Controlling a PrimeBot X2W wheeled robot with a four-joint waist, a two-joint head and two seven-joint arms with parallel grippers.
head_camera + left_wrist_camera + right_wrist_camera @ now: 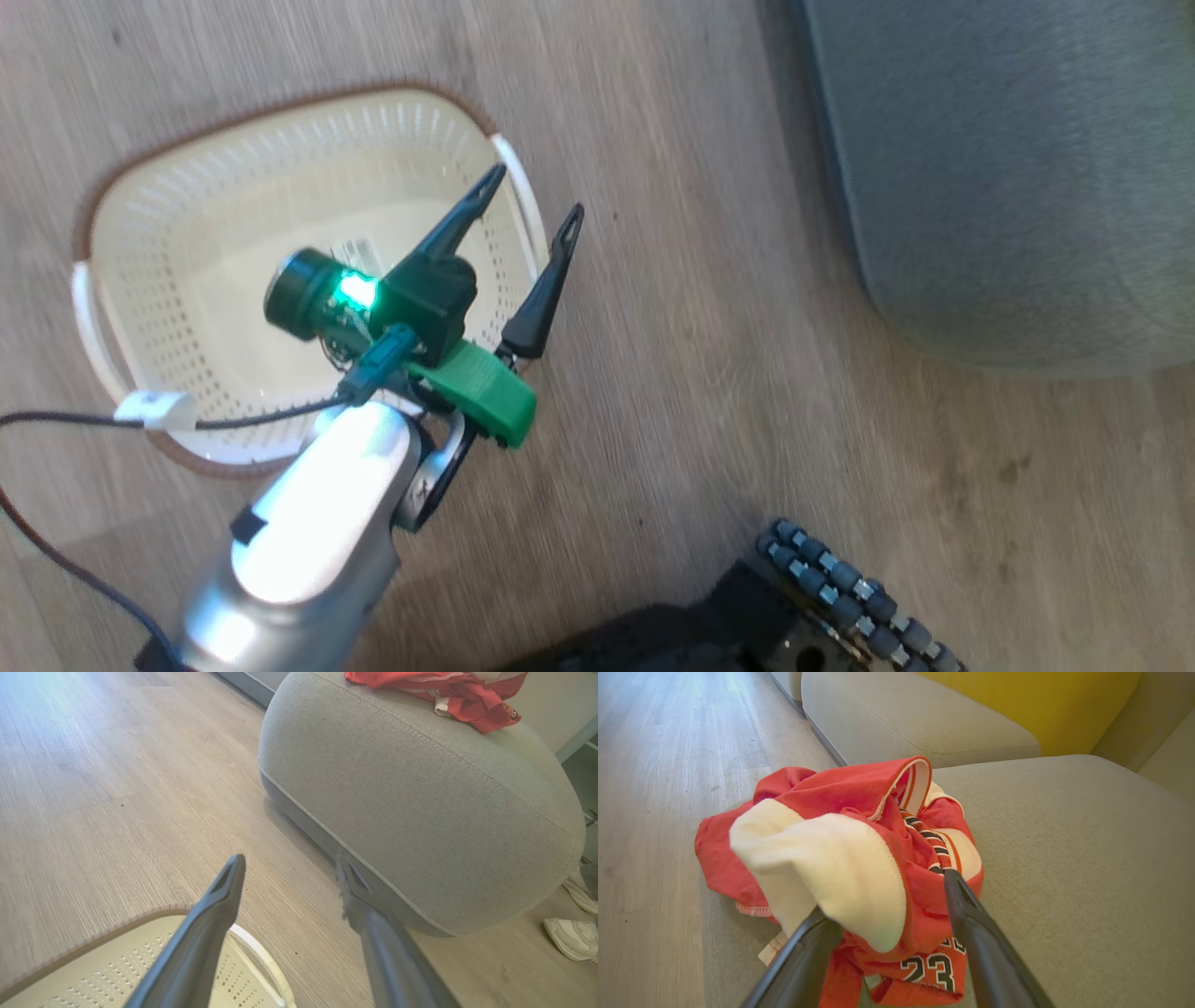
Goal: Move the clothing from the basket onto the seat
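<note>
The cream basket [187,215] stands on the wood floor with nothing but its label sticker inside; its rim also shows in the left wrist view [117,970]. My left gripper [534,193] hovers open over the basket's right handle, fingers pointing toward the grey seat [1008,168]. From the left wrist, that gripper [289,861] faces the seat [420,812], with red clothing [467,700] lying on top of it. In the right wrist view the clothing [859,812], red with white lining and a "23", is heaped on the seat [1087,858]. My right gripper [887,891] is spread open around the heap, white fabric draped over its left fingertip.
The robot's dark base with grey rollers [840,597] sits at the bottom. A black cable [56,420] trails over the basket's near rim. White shoes [574,935] lie on the floor beyond the seat. Another grey cushion [901,718] and a yellow one [1031,704] stand behind.
</note>
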